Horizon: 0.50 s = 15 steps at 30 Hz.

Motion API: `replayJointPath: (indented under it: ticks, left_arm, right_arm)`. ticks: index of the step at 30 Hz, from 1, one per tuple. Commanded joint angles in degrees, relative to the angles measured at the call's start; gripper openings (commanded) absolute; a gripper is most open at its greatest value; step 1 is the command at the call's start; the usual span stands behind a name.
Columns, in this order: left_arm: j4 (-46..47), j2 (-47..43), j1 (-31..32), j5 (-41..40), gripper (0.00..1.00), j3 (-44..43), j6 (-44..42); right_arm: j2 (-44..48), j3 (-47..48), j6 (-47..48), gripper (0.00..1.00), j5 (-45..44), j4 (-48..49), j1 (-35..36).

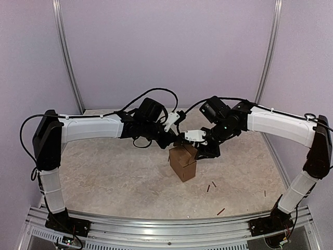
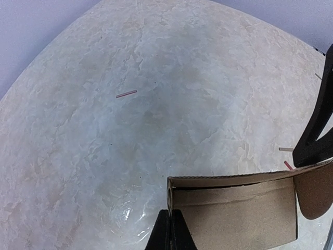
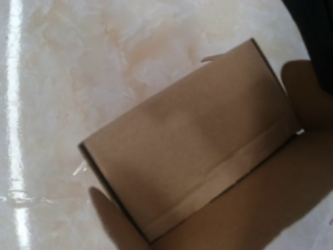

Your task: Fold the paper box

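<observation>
A small brown paper box (image 1: 183, 163) is seen standing upright near the middle of a pale, marbled worktop (image 1: 109, 174), slightly right of centre and turned at an angle to the worktop's edges. Two white and black robot arms are reached inward from either side, and their ends are brought together just above and behind the box.

The left gripper (image 1: 178, 140) is held at the box's upper left edge. In the left wrist view its fingers (image 2: 169, 232) are shown pressed together into one dark wedge, with the tip just beside the near corner of the box (image 2: 234, 219). The box's top is seen open there, with a thin flap running along its far edge and a rounded tab at its right end.

The right gripper (image 1: 204, 148) is positioned at the box's upper right side. One of its black fingers (image 2: 316, 125) is seen in the left wrist view, resting at the right end of the box's top edge. Whether this gripper is spread or clamped cannot be told. In the right wrist view a plain cardboard face of the box (image 3: 182, 146) fills most of the picture, with a blurred brown flap close to the camera at lower right.

A few tiny dark sticks (image 1: 208, 188) are scattered on the worktop to the right of the box, apart from it.
</observation>
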<state>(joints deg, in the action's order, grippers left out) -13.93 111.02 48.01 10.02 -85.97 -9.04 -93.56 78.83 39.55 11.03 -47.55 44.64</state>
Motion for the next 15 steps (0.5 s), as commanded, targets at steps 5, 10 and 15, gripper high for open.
replayJointPath:
  ticks: [5,10,15]
  left_arm:
    - [-4.77,-1.69,-0.4,-0.44,0.0,-0.31,2.14]
    - [-4.11,-2.1,-0.29,-0.62,0.0,1.26,3.26]
    - [-2.64,-2.7,-0.22,-0.53,0.0,3.63,4.08]
  right_arm:
    - [-1.16,1.39,-0.77,0.4,-0.79,-1.5,0.64]
    - [-1.25,1.38,-0.55,0.4,-0.54,-1.71,0.66]
    - [-1.04,1.04,-0.36,0.4,-1.05,-1.71,1.15]
